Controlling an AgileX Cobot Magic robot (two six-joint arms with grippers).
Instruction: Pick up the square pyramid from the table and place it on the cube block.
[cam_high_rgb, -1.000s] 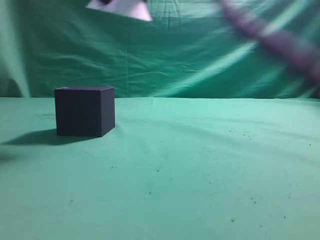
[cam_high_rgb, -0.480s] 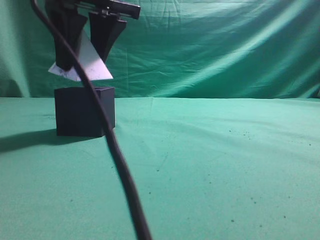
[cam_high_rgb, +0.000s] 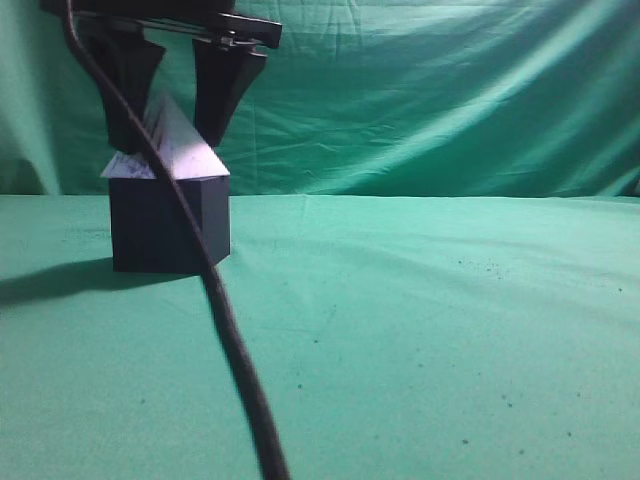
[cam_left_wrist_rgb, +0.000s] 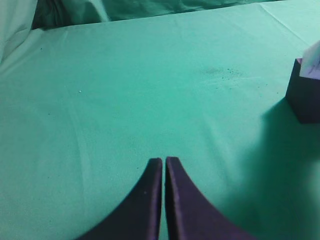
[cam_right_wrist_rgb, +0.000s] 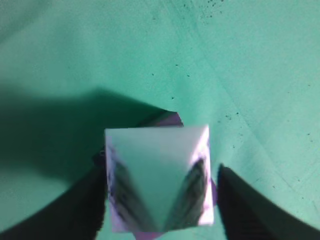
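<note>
The pale square pyramid (cam_high_rgb: 183, 150) sits with its base on top of the dark cube block (cam_high_rgb: 165, 225) at the left of the green table (cam_high_rgb: 420, 330). My right gripper (cam_high_rgb: 168, 142) reaches across and straddles the pyramid, its fingers spread on either side. In the right wrist view the pyramid (cam_right_wrist_rgb: 157, 165) with dark streaks covers the cube (cam_right_wrist_rgb: 166, 118), and the gripper (cam_right_wrist_rgb: 160, 172) shows a gap beside its right finger. My left gripper (cam_left_wrist_rgb: 163, 161) is shut and empty over bare cloth, with the cube (cam_left_wrist_rgb: 304, 100) and the pyramid (cam_left_wrist_rgb: 314, 60) at the right edge.
A black cable (cam_high_rgb: 220, 310) hangs from the right arm across the front of the cube down to the bottom edge. A green cloth backdrop (cam_high_rgb: 420, 100) hangs behind the table. Small dark specks (cam_high_rgb: 480, 268) dot the cloth on the right.
The right gripper came in from above with the tilted pyramid, lowered it flat onto the cube, and its fingers have spread apart from it.
</note>
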